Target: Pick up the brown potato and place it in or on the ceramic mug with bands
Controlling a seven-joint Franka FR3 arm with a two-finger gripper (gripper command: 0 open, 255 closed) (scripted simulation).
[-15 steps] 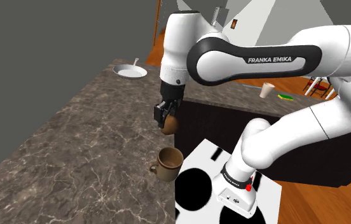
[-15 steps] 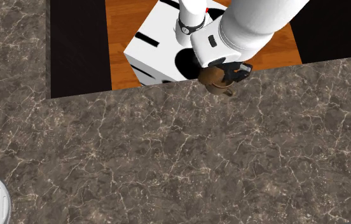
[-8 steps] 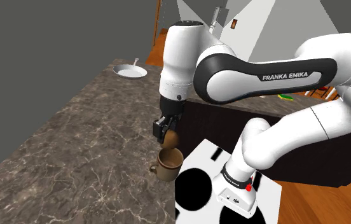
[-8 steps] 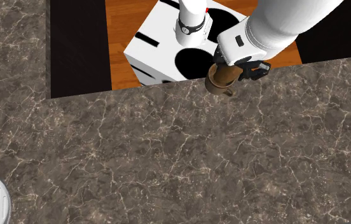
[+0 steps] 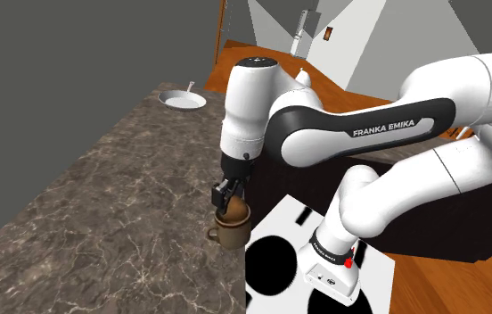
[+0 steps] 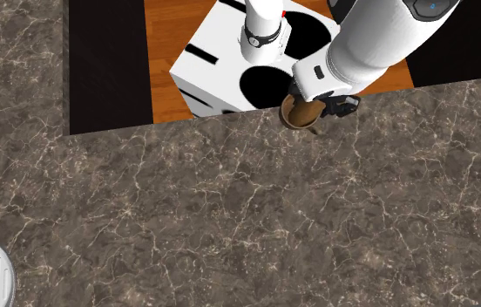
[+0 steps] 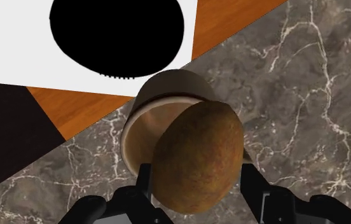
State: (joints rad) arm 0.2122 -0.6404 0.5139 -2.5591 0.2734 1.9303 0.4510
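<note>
Lettering point(image 5: 394, 128) along the arm's dark forearm reads FRANKA EMIKA. Your claw point(image 5: 228, 196) is clamped on the brown potato point(image 7: 196, 156), one finger pressed to each side, and holds it right at the mouth of the brown mug point(image 5: 233, 232). Whether it dips below the rim, you cannot tell. The mug stands at the very edge of the marbled tabletop point(image 5: 102, 196), on the side nearest the white stand point(image 5: 280, 221). Away from that edge, the tabletop opens wide towards a white dish point(image 5: 185, 100) at its far corner.
</note>
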